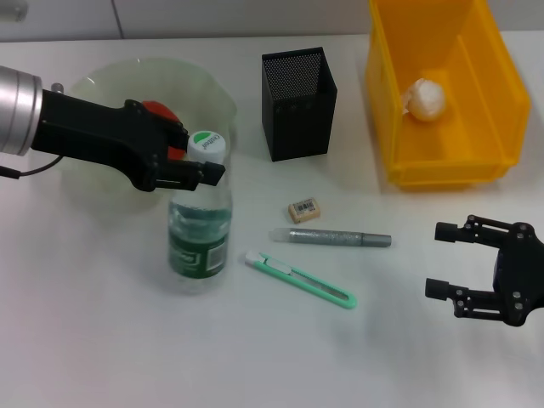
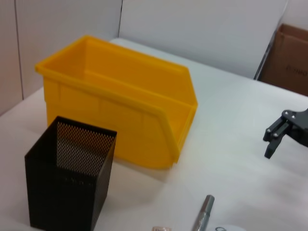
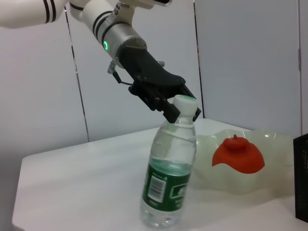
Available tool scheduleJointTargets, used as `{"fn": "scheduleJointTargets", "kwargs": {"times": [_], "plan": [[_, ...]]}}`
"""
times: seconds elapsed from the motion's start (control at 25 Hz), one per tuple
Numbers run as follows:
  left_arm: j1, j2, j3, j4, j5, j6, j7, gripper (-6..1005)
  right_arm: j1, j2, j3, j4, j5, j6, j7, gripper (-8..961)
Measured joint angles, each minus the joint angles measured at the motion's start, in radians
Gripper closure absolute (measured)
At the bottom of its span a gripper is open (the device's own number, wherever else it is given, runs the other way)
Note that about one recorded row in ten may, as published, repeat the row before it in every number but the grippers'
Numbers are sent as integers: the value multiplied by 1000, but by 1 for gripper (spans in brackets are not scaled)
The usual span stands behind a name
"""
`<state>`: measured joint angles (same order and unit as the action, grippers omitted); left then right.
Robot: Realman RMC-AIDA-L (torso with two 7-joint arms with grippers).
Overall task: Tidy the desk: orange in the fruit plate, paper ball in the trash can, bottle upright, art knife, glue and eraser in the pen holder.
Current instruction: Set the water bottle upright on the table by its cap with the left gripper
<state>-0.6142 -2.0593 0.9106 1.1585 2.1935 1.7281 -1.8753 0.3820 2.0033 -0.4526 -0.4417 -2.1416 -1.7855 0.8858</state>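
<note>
Risk sits at the bottle's neck. In the head view the left pincer [image 1: 204, 161] is closed around the bottle [image 1: 200, 229] just under its white cap [image 1: 206, 144], and the bottle stands on the counter [image 1: 127, 340] close beside the fruit plate [image 1: 85, 183], where the orange [image 1: 157, 110] already lies. With the grip so high on a tall, narrow body, a sideways drag as the fingers let go could tip it back over or knock it against the plate rim. The eraser [image 1: 303, 210], the glue [image 1: 331, 237] and the art knife [image 1: 299, 279] lie on the counter between the bottle and the right pincer [image 1: 446, 259], which hangs wide open and empty near the counter's right edge, well apart from them. The paper ball [image 1: 426, 99] rests in the trash can [image 1: 391, 127], and the pen holder [image 1: 298, 104] stands between plate and trash can.

The left wrist view shows the pen holder [image 2: 72, 180] with nothing visible inside, the trash can [image 2: 120, 120] behind it, the glue's tip [image 2: 204, 211] and the right pincer [image 2: 279, 137] far off; the left arm's own fingers do not show here.

In the right wrist view the bottle [image 3: 171, 178] leans slightly rather than standing quite straight, the left pincer [image 3: 180, 113] pinching the neck below the cap [image 3: 185, 102], so a release before the base settles flat looks the likeliest cause of a fall. The orange [image 3: 238, 155] shows in the plate [image 3: 269, 166] just behind.
</note>
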Motion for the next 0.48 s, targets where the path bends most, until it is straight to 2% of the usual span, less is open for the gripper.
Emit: {"fn": "scheduleJointTargets", "kwargs": {"times": [0.16, 0.48], "plan": [[22, 9, -2, 4, -41, 1, 22, 559, 2, 0, 0, 0, 0, 0, 2, 188], [44, 10, -42, 4, -49, 9, 75, 556, 5, 1, 0, 0, 0, 0, 2, 189]]}}
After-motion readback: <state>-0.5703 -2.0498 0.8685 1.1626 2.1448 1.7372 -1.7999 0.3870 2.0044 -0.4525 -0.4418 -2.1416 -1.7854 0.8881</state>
